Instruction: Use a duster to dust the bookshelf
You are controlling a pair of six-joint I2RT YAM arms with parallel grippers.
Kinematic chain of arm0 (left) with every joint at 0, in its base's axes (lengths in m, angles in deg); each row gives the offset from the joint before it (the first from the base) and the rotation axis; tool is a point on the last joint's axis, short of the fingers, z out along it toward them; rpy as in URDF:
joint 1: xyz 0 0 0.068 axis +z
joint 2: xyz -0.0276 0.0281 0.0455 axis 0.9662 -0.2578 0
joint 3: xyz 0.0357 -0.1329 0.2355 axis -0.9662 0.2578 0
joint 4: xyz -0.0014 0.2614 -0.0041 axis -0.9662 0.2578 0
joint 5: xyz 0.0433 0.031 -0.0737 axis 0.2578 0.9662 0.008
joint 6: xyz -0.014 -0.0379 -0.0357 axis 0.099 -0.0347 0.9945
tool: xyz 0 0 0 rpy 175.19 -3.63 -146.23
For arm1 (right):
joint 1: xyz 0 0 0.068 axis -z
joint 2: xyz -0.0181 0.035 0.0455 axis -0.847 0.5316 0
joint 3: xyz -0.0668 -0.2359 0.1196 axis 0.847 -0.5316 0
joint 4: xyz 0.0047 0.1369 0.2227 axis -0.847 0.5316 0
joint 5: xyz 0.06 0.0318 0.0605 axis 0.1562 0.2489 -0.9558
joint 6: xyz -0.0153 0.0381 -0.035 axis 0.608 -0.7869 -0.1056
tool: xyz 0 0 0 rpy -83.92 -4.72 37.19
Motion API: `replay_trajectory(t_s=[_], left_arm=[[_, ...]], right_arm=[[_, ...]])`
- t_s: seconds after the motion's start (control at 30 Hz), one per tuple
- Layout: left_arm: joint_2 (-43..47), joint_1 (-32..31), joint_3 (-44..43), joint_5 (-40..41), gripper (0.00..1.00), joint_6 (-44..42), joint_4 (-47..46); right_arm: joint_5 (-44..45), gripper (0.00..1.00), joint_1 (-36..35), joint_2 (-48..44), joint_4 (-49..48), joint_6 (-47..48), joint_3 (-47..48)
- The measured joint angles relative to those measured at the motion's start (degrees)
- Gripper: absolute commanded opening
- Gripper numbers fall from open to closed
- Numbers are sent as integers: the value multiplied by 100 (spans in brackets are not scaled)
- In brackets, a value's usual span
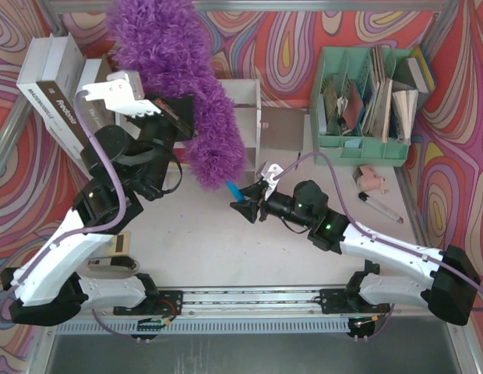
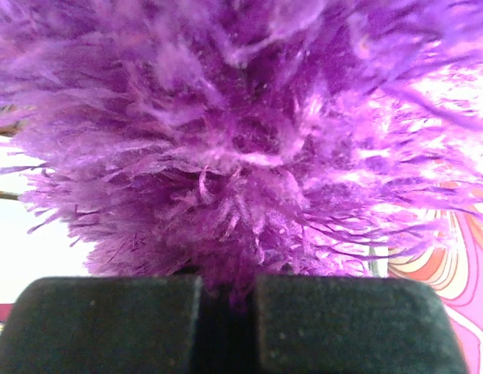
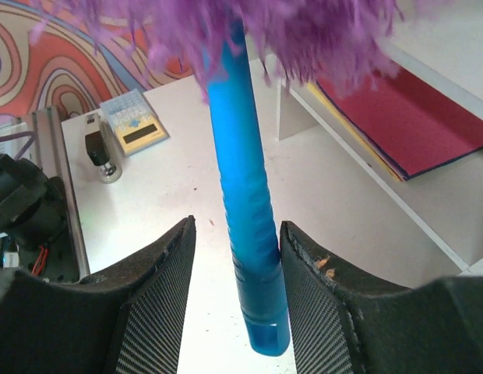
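Note:
The duster has a long fluffy purple head [image 1: 179, 70] that slants from the back left down to a short blue handle [image 1: 234, 189]. My left gripper [image 1: 178, 117] is shut on the fluffy head partway along it; the purple fluff [image 2: 241, 140] fills the left wrist view above the gripper [image 2: 228, 284]. My right gripper [image 1: 253, 201] is open around the blue handle [image 3: 245, 195], which stands between the gripper's [image 3: 236, 234] jaws against the right one. The white bookshelf [image 1: 248, 101] stands behind the duster, partly hidden. Its lower tier [image 3: 366, 167] holds a red folder.
A mint-green file organizer [image 1: 364, 148] with papers stands at the back right. A white and brown box [image 1: 54, 86] stands at the back left. A calculator [image 1: 117, 245] lies near the left arm's base and shows in the right wrist view [image 3: 136, 125]. A pen [image 1: 379, 207] lies at the right.

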State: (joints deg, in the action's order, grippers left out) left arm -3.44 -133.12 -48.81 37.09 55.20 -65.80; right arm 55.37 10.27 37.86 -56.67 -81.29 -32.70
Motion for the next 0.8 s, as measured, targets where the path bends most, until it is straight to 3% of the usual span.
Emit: replay_trajectory(t_s=[0.37,0.7,0.8], left_arm=[[107,122,-90,-129,3,411,136],[107,149,-98,-144,4,533,219],[109,151,-98,-144,10,540,238]], right_arm=[[-2,44,0,24,192,144,11],[-85,24,-13,107,286,260,31],[-98,15,-11,107,302,275,31]])
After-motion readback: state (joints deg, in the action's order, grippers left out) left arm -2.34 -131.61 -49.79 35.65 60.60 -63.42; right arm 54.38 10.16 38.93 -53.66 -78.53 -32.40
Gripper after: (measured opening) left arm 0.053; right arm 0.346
